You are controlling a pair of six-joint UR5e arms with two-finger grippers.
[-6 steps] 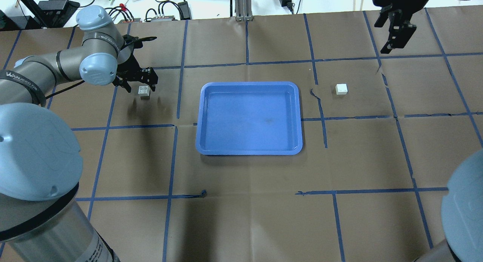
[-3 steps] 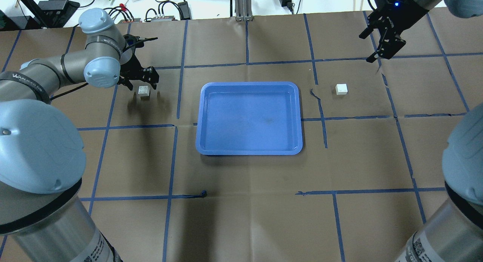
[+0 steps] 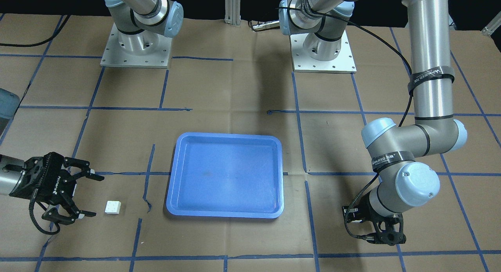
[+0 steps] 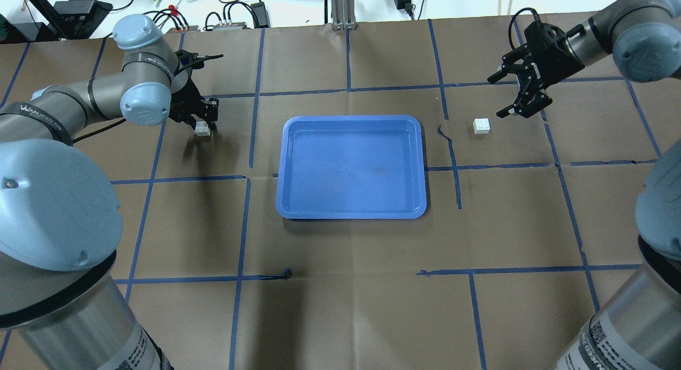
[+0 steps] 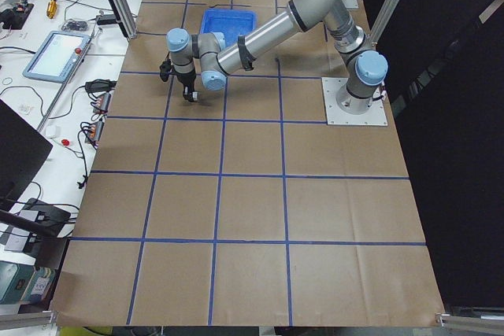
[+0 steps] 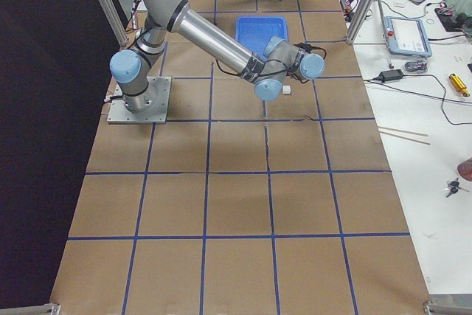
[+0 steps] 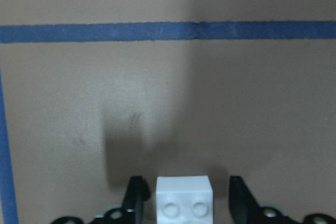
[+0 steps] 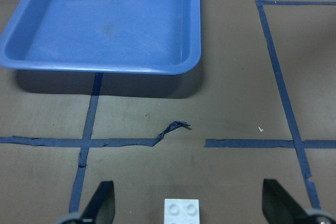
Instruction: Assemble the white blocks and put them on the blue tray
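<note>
One white block lies on the table left of the blue tray. My left gripper is low over this block and open. The left wrist view shows that block between the two fingers, with small gaps on both sides. The other white block lies right of the tray. My right gripper is open and hangs just beyond that block, tilted toward it. In the right wrist view this block sits between the wide-spread fingers, with the tray behind it. The front view shows the right gripper, the right block and the tray.
Brown paper with blue tape lines covers the table. Cables and power supplies lie beyond the far edge. The two arm bases stand at the robot's side. The tray holds nothing.
My left gripper has come down around the left block. My right gripper has swung down and in toward the right block. Neither block nor the tray has moved.
</note>
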